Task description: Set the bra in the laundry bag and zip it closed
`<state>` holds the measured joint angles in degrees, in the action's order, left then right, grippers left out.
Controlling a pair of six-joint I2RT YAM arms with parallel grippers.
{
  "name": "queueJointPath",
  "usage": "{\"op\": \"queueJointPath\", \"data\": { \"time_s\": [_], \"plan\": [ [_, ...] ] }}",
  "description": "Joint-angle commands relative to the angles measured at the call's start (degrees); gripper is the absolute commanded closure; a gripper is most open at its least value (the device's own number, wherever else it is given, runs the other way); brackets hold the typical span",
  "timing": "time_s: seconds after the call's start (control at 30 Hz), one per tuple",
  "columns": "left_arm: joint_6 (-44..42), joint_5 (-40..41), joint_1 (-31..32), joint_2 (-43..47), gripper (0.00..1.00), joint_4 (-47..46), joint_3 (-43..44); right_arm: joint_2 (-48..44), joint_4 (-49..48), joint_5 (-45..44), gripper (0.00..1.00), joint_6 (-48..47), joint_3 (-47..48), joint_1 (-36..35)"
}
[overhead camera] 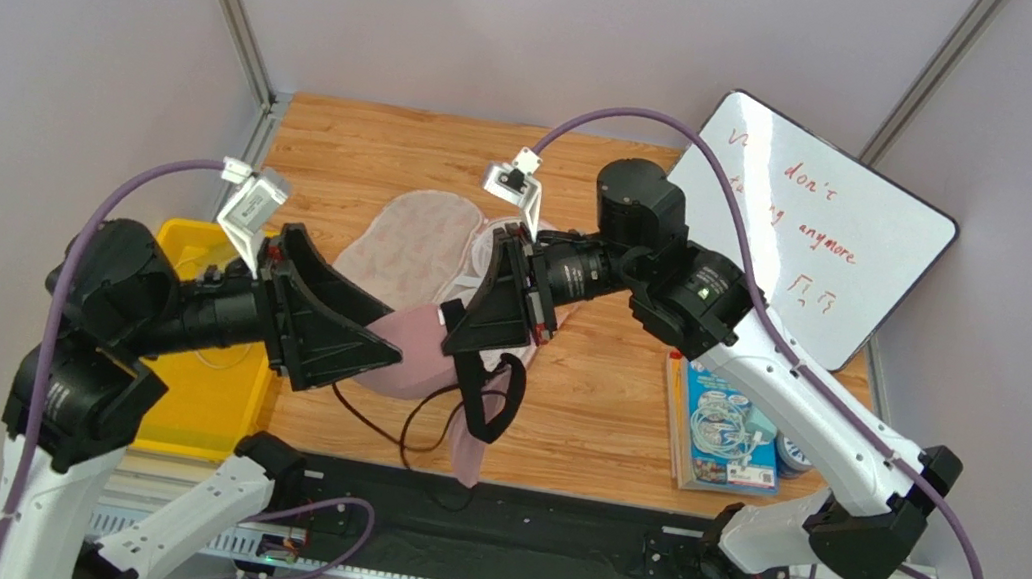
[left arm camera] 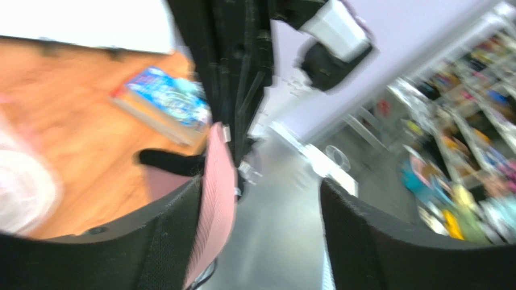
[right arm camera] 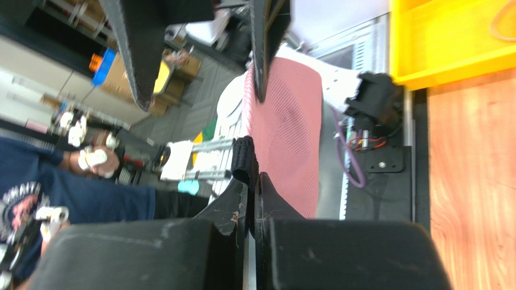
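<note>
Bra pinched in right gripper, left gripper spread wide, whiteboard reading "don't", "anymore"

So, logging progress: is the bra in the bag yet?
Out. The right gripper pinches the bra in the air, on the near side of the bag.

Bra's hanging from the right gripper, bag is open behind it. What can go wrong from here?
1. The right gripper is shut on only the black band edge of the bra, and that thin hold may slip.
2. The left gripper is open with the pink cup against just one finger, so it gives no backup.
3. The black straps dangle low and could trail outside the laundry bag and foul the zipper.
</note>
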<state>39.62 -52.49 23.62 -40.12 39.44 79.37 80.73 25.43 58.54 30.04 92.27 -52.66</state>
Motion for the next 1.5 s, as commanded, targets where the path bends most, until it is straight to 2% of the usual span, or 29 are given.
{"op": "queueJointPath", "data": {
  "time_s": [0.0,0.07,0.13,0.17,0.27,0.37,0.43,0.53,0.7,0.83,0.97,1.0,1.1,1.23,1.33,1.47],
  "plan": [
    [-7.00,26.08,0.11,3.81,0.19,15.39,4.38,0.66,-0.74,-6.33,1.00,4.06,4.23,1.07],
    [-7.10,36.00,0.11,6.80,0.20,17.95,5.27,1.01,2.77,-11.59,1.00,3.88,6.16,1.34],
    [-7.36,38.24,0.20,9.25,0.22,16.99,3.78,1.27,5.14,-17.37,1.00,4.23,7.74,1.95],
    [-7.36,36.77,0.20,9.70,0.30,16.29,3.08,1.27,5.16,-19.06,1.00,5.45,7.92,2.13],
    [-5.96,29.15,0.20,10.59,0.43,12.69,-0.61,1.71,6.74,-28.73,1.00,7.13,10.46,2.30],
    [-4.12,24.56,0.11,11.99,0.46,8.82,-5.88,3.12,8.05,-35.24,1.00,8.27,13.89,2.57],
    [-3.23,24.45,0.20,14.18,0.46,6.45,-10.72,4.52,8.75,-38.48,1.00,9.94,15.65,2.92],
    [-0.86,26.12,0.11,17.16,0.45,4.08,-15.82,5.84,8.85,-41.83,1.00,13.81,18.29,3.18],
    [7.81,28.40,0.20,23.84,0.34,-3.13,-25.20,6.98,7.28,-50.00,1.00,21.17,21.81,3.44],
    [14.95,28.41,0.11,28.25,0.26,-17.33,-35.32,9.88,5.25,-54.49,1.00,26.80,26.37,3.53],
    [18.56,32.44,0.11,31.59,0.24,-25.89,-45.42,12.43,1.91,-56.87,1.00,32.70,28.49,3.62],
    [19.18,33.32,0.20,32.81,0.24,-29.56,-46.84,12.70,0.34,-57.48,1.00,33.84,28.67,3.62],
    [19.80,38.06,0.11,34.57,0.23,-33.10,-50.27,13.14,-1.95,-58.45,1.00,37.63,28.76,3.53],
    [20.68,43.42,0.11,34.85,0.21,-43.55,-55.55,13.14,-4.16,-61.00,1.00,40.26,28.58,3.53],
    [20.24,44.40,0.11,31.87,0.21,-51.90,-58.10,13.49,-5.83,-61.79,1.00,42.29,28.32,3.53],
    [17.87,43.61,0.20,23.53,0.21,-57.19,-58.54,14.19,-8.46,-62.15,1.00,45.54,27.61,3.44]
  ]
}}
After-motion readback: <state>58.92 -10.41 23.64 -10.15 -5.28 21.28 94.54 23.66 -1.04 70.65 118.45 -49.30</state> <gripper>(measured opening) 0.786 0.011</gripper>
